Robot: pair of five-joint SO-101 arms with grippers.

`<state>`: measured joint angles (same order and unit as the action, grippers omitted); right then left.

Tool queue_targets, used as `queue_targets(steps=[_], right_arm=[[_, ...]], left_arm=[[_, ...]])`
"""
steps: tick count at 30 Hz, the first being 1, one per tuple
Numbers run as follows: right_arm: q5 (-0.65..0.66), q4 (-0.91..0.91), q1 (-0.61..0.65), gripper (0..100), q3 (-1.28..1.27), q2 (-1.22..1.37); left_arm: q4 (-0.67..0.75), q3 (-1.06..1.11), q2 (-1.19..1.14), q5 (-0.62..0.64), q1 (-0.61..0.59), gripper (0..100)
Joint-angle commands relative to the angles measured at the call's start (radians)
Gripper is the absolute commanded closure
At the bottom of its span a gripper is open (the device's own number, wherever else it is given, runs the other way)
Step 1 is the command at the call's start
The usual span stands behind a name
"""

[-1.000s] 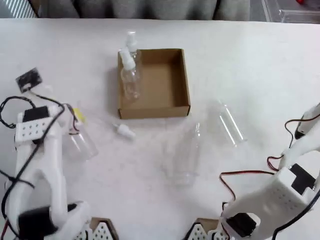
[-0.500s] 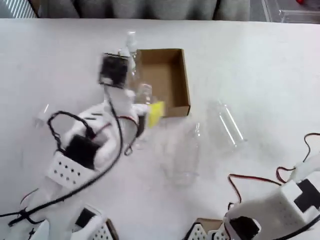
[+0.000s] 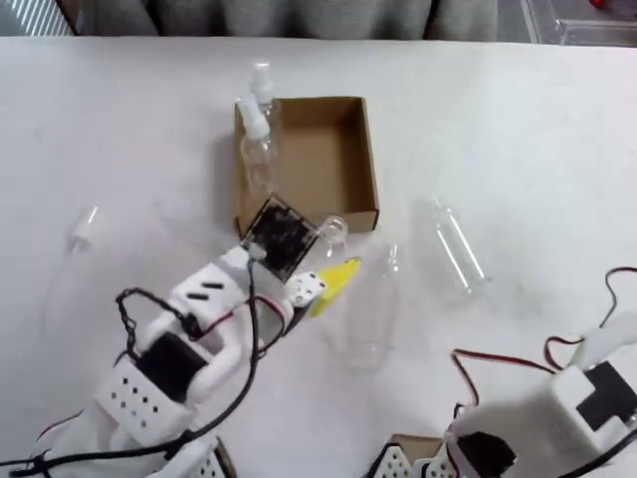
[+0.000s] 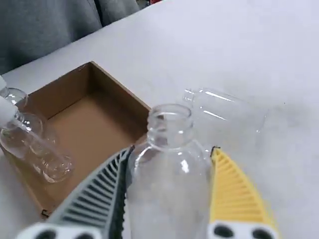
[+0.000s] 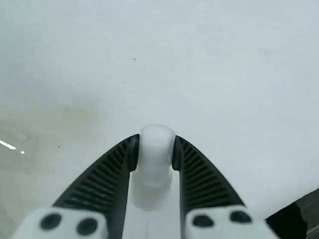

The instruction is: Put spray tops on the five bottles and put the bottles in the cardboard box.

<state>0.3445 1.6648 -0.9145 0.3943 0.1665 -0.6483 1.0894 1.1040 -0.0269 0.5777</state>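
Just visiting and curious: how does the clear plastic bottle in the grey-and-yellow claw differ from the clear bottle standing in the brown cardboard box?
The held clear plastic bottle has a bare, open neck; the boxed clear bottle wears a white spray top. The held bottle is clamped in the left gripper outside the brown cardboard box; the boxed bottle stands upright inside. Both are clear and alike in shape.
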Motion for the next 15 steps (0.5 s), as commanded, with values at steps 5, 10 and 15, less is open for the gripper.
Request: queue_targets(steps=[5,10,15], right_arm=[[-0.146,0.045,0.188,98.2,-0.074,-0.211],[-0.158,-0.012,0.283,98.2,-0.284,-0.403],[-0.299,-0.223,0.367,98.2,-0.451,-0.581]], left_arm=[[0.213,0.150,0.097,-0.003,0.012,98],[0.210,0.160,0.097,-0.003,0.045,98],[0.215,0.184,0.097,-0.006,0.093,98]])
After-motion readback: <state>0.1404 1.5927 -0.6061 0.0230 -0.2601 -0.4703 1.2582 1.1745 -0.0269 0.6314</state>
